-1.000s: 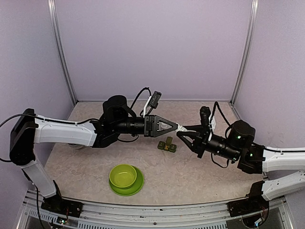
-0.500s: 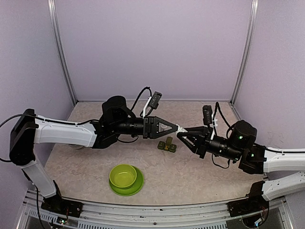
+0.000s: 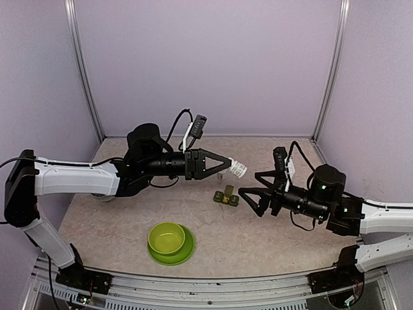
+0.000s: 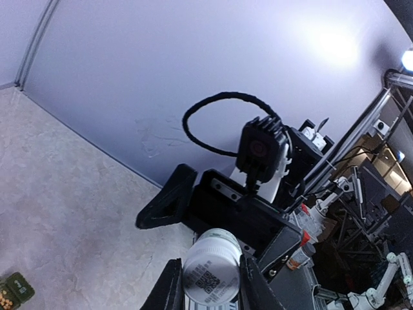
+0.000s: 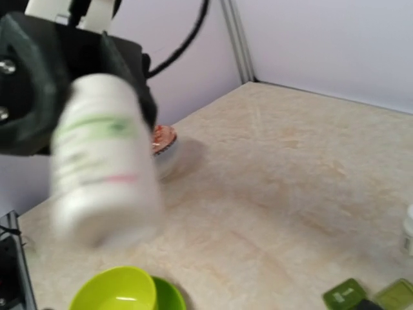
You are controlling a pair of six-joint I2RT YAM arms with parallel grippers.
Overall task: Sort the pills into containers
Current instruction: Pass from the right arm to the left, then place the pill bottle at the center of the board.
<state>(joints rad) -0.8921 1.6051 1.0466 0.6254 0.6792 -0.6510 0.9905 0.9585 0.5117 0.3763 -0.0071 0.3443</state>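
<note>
My left gripper (image 3: 230,165) is shut on a white pill bottle (image 3: 238,169), held above the table; in the left wrist view the bottle (image 4: 213,271) sits between both fingers. The right gripper (image 3: 249,183) stands open just right of the bottle, apart from it, with nothing between its fingers. The containers, a small dark green pill box (image 3: 226,197), lie on the table below both grippers. The box (image 4: 13,292) shows small orange pills in one compartment, and it (image 5: 348,295) also appears at the bottom of the right wrist view. There the bottle (image 5: 103,161) is blurred, and my left gripper's fingers show at the upper left.
A lime-green bowl (image 3: 168,239) on its plate stands near the front of the table, left of centre. A small dish (image 5: 161,139) with something reddish sits behind the left arm. Purple walls enclose the table on three sides.
The right gripper, earlier shut on the bottle's end together with the left, has opened and drawn back to the right. The left arm has pulled the bottle left and slightly up.
</note>
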